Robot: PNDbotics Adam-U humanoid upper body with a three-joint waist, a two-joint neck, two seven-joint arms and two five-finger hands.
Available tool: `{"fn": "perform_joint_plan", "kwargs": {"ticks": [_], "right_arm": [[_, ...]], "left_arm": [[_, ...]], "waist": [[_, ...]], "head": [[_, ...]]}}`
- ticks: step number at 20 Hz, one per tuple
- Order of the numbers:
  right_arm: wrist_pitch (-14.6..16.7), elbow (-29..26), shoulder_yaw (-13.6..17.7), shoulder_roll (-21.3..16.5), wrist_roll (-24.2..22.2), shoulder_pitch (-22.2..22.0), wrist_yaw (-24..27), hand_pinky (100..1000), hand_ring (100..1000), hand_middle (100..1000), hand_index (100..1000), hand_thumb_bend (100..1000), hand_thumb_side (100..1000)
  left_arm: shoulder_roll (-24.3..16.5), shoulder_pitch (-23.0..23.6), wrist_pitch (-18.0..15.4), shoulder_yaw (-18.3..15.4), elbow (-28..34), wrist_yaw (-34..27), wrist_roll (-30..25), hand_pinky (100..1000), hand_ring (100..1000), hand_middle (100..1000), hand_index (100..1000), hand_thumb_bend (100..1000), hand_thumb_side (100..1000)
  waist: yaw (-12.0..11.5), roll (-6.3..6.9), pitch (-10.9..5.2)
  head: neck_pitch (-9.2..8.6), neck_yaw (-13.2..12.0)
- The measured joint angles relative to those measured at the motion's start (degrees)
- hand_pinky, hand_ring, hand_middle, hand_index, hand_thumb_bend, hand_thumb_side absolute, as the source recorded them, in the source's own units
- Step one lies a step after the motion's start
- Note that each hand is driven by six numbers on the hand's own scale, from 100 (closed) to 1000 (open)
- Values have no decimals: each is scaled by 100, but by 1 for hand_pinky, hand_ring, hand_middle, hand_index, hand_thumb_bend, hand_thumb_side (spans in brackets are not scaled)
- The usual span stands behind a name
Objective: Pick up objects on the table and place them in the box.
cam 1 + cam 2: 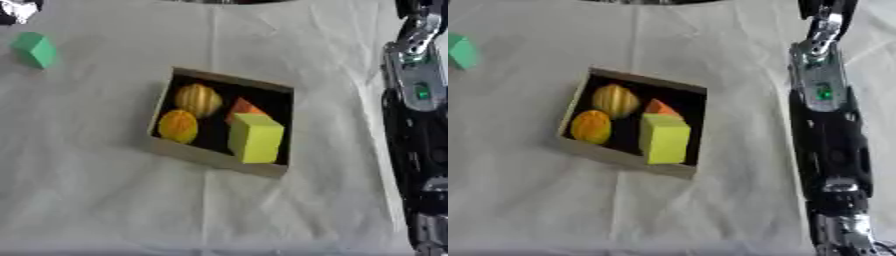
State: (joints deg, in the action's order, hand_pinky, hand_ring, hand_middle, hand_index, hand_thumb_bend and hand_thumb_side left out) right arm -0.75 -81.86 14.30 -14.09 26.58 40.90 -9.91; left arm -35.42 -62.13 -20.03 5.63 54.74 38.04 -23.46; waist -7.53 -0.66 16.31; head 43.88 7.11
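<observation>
A shallow wooden box (206, 156) with a dark inside lies on the white cloth, mid-table. In it are a yellow block (255, 138), an orange wedge (242, 106), a ribbed yellow round piece (198, 99) and an orange round piece (178, 126). A green block (35, 49) stands on the cloth at the far left. Just above it, in the upper left corner, a dark and silver part of my left hand (17, 12) shows. My right arm (826, 125) runs down the right side, well clear of the box. Only the start of my right hand (846, 236) shows at the top edge.
The white cloth (105, 200) covers the whole table, with creases. A dark curved edge (223, 1) shows at the far side.
</observation>
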Motion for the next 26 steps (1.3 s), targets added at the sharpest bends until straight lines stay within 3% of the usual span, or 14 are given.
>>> {"fn": "perform_joint_plan", "kwargs": {"ticks": [5, 8, 13, 15, 18, 19, 20, 21, 24, 25, 26], "right_arm": [[8, 1, 13, -28, 8, 49, 0, 669, 649, 576, 799, 100, 558], [9, 1, 13, -32, 7, 94, 0, 668, 648, 575, 798, 100, 557], [10, 1, 11, -39, 6, 148, 0, 667, 647, 572, 797, 100, 558], [10, 1, 9, -44, 6, 151, 2, 667, 647, 571, 797, 100, 558], [13, 1, -12, -57, 2, 194, 7, 666, 647, 571, 796, 100, 557], [14, 1, -20, -63, 0, 201, 12, 666, 647, 570, 796, 100, 557], [18, 1, -23, -71, -5, 204, 17, 666, 647, 570, 796, 100, 558], [22, 1, -23, -80, -9, 217, 24, 666, 647, 569, 795, 100, 558], [30, 1, -24, -91, -17, 243, 51, 666, 647, 568, 795, 100, 559], [32, 0, -24, -97, -19, 243, 57, 665, 646, 568, 795, 100, 560], [32, 0, -24, -112, -20, 242, 69, 665, 646, 568, 795, 100, 560]], "left_arm": [[-2, -71, 371, -226, -742, 512, 353, 1000, 1000, 1000, 1000, 100, 437], [10, -116, 636, -372, -1089, 736, 421, 1000, 1000, 994, 1000, 100, 468], [52, -173, 1090, -470, -1467, 954, 429, 1000, 1000, 1000, 1000, 100, 612], [110, -216, 1217, -470, -1558, 1071, 320, 1000, 1000, 1000, 1000, 100, 588], [178, -269, 1333, -466, -1638, 1303, 175, 1000, 1000, 1000, 1000, 147, 457], [205, -286, 1356, -466, -1663, 1402, 138, 1000, 1000, 1000, 1000, 198, 318], [226, -307, 1378, -466, -1686, 1492, 103, 1000, 1000, 1000, 1000, 208, 300], [235, -330, 1408, -468, -1703, 1585, 70, 1000, 1000, 985, 1000, 273, 220], [266, -396, 1548, -482, -1770, 1846, -15, 1000, 1000, 980, 996, 211, 323], [269, -410, 1595, -502, -1792, 1886, -30, 1000, 1000, 981, 994, 161, 424], [269, -422, 1634, -526, -1800, 1898, -40, 1000, 1000, 979, 993, 128, 453]], "waist": [[18, -1, 7], [44, -1, 12], [60, -2, 134], [82, -2, 157], [109, -2, 249], [123, -2, 279], [135, -2, 304], [151, -2, 329], [177, -2, 392], [184, -2, 402], [185, -2, 406]], "head": [[0, -68], [0, -129], [0, -199], [0, -228], [-3, -287], [-6, -307], [-10, -332], [-15, -352], [-64, -420], [-66, -442], [-67, -456]]}}
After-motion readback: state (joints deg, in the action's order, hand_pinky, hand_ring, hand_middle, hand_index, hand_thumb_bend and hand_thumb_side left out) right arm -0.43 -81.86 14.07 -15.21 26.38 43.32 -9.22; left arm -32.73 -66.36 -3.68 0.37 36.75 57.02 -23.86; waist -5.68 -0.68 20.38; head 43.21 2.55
